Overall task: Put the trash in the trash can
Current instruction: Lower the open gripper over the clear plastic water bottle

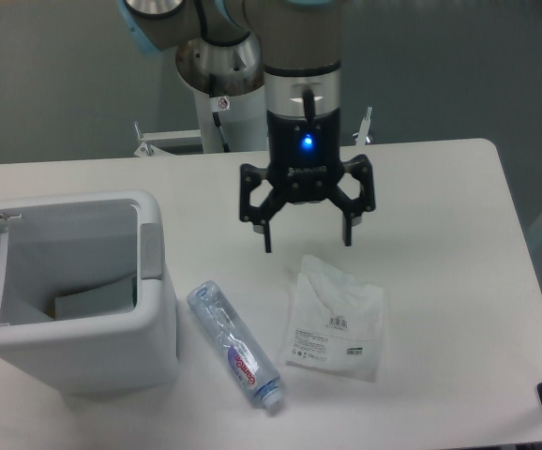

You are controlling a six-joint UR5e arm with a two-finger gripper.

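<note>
Hovering wide open and empty, the end effector (308, 234) is poised just behind the plastic bag (335, 320); the bottle (234, 345) lies diagonally to its left.

The gripper (308, 238) hangs spread above the plastic bag (335, 320), bottle (234, 345) beside the trash can (155, 309).

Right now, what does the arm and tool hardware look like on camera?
The arm has silver-grey links with light blue joint caps. Its wrist section is grey over black, with a small white marking and a lit blue LED. The tool is black, with angular linkages and two thin fingers. No loose cables show on it.
</note>
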